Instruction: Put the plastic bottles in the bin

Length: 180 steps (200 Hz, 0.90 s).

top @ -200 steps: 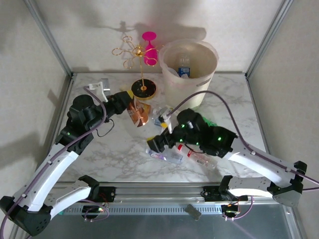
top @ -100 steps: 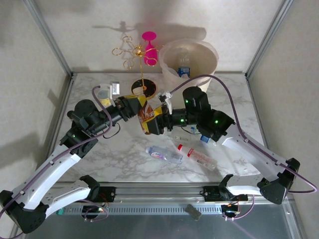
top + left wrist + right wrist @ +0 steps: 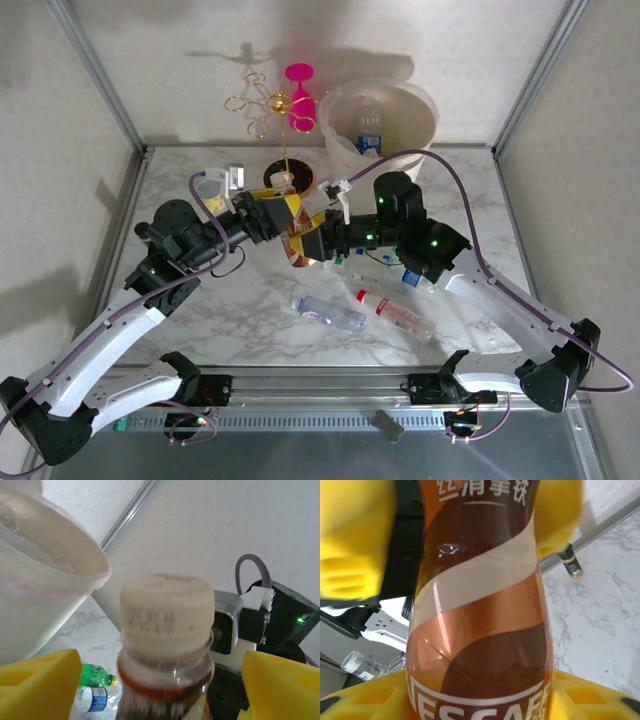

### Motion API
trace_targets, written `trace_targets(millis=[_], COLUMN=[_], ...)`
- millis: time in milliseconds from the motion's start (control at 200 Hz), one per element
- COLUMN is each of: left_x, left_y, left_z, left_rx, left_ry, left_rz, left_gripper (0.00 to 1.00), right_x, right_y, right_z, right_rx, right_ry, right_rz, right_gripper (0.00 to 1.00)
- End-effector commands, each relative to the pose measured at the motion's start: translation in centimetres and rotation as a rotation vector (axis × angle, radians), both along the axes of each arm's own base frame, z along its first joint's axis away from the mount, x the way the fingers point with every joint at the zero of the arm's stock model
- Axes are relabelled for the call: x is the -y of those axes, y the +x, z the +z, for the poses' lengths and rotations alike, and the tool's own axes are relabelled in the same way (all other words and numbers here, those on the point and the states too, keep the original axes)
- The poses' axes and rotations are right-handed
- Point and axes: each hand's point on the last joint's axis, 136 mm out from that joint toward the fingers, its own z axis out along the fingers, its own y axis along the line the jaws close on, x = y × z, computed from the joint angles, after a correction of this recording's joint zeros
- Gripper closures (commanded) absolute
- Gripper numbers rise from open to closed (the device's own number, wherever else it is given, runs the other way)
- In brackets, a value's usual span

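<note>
A brown-labelled plastic bottle (image 3: 300, 243) hangs over the table's middle between both grippers. My right gripper (image 3: 318, 240) is shut on its lower body, and in the right wrist view its yellow fingers (image 3: 592, 695) press the label on both sides of the bottle (image 3: 480, 605). My left gripper (image 3: 283, 214) is open at the bottle's top. In the left wrist view its pads (image 3: 42, 677) stand well clear of the capped neck (image 3: 167, 615). The cream bin (image 3: 425, 140) stands at the back right with bottles inside.
A clear blue-labelled bottle (image 3: 328, 311) and a red-capped one (image 3: 398, 314) lie near the front. A green bottle (image 3: 95, 676) lies by the bin's foot. The gold stand with a pink glass (image 3: 285, 100), a yellow cup (image 3: 210, 190) and a tiny dark vial (image 3: 570, 562) are nearby.
The right arm has moved the last short way up to the brown bottle and closed on it. The left gripper, shut on that bottle before, has opened.
</note>
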Motion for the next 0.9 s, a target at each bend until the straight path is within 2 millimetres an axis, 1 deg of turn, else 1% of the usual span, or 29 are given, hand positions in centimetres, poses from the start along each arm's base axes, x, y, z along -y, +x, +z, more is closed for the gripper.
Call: trace_targets(millis=[0,50,65,120,175,210,280,411,466,516,531,546,586,646,716,736,741,811,896], left_x=[-2.1,-3.6,-4.2,-5.6,-6.6,-6.9,-7.0,-6.3,-6.0,-5.8,-5.7,-5.7,-5.6,-5.5,-5.4,-5.3,-5.3,-5.2,-5.0], left_y=[0.2,0.3,0.5,0.7,1.1,1.5,2.5,3.8,4.1,4.4,4.5,4.6,4.7,5.0,5.2,5.3,5.3,5.4,5.5], left_z=[2.6,3.2,3.4,3.6,3.2,2.6,0.9,-2.4,-3.5,-4.3,-4.6,-4.7,-5.3,-6.0,-6.8,-6.9,-7.0,-7.5,-8.0], left_rx=[0.054,0.069,0.073,0.090,0.086,0.076,0.033,-0.034,-0.048,-0.059,-0.061,-0.062,-0.071,-0.080,-0.095,-0.096,-0.098,-0.110,-0.115], left_ry=[-0.009,-0.007,-0.006,0.006,0.032,0.059,0.118,0.205,0.235,0.261,0.267,0.274,0.289,0.306,0.320,0.322,0.324,0.330,0.333], left_rz=[0.125,0.205,0.237,0.316,0.380,0.408,0.444,0.443,0.437,0.435,0.433,0.432,0.431,0.434,0.436,0.434,0.433,0.430,0.423], left_gripper=[0.06,0.04,0.02,0.01,0.01,0.01,0.02,0.04,0.04,0.05,0.05,0.05,0.05,0.05,0.05,0.05,0.05,0.05,0.06], right_x=[2.2,3.1,3.8,5.3,6.8,8.0,10.4,14.8,16.6,17.5,17.7,18.1,18.7,19.2,19.3,19.3,19.3,19.0,18.5], right_y=[2.0,3.2,4.3,6.4,8.7,10.4,13.5,19.0,21.6,23.6,24.2,24.8,26.2,28.2,30.3,30.8,30.8,32.4,33.6], right_z=[2.1,2.3,2.4,2.4,2.6,2.9,3.7,4.8,4.2,4.1,3.5,3.7,3.5,2.8,1.4,1.0,1.2,-0.2,-1.8], right_rx=[0.051,0.057,0.062,0.071,0.094,0.106,0.128,0.216,0.212,0.204,0.192,0.191,0.184,0.169,0.136,0.127,0.129,0.095,0.051], right_ry=[0.044,0.035,0.030,0.000,-0.043,-0.067,-0.095,-0.185,-0.240,-0.262,-0.279,-0.286,-0.314,-0.358,-0.411,-0.422,-0.421,-0.455,-0.478], right_rz=[-0.108,-0.162,-0.207,-0.302,-0.405,-0.479,-0.599,-0.823,-0.906,-0.932,-0.938,-0.954,-0.980,-0.998,-1.004,-1.001,-1.002,-0.997,-0.983], right_gripper=[0.52,0.53,0.54,0.55,0.55,0.56,0.57,0.58,0.58,0.58,0.58,0.58,0.59,0.59,0.59,0.59,0.59,0.59,0.59])
